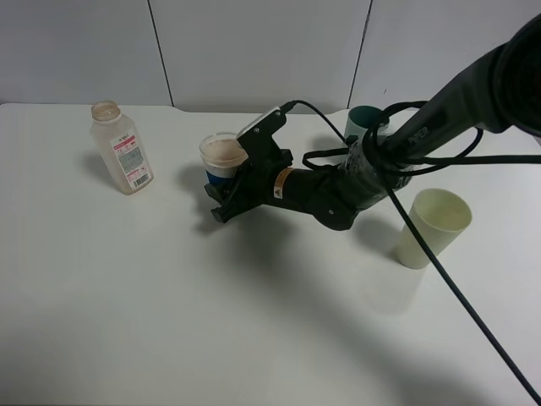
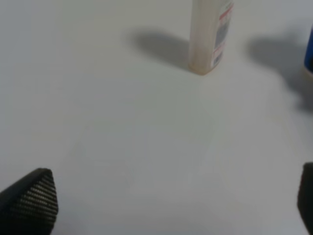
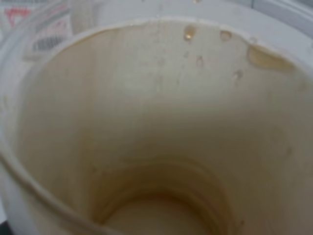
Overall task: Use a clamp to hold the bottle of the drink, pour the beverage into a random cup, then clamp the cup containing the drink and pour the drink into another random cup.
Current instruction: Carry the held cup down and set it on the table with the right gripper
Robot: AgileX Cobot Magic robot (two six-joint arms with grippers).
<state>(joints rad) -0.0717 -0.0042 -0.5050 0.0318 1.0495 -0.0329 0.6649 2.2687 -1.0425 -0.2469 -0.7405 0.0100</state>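
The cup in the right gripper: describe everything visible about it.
The cup is translucent whitish plastic with a blue band around its lower part. It stands upright, near the table's middle, right of the bottle. The right gripper is shut on its lower part. The right wrist view looks into it: brownish film and droplets on the inner wall, some light brown drink at the bottom.

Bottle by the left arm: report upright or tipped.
Upright. The bottle stands on its base on the table, open mouth up, uncapped.
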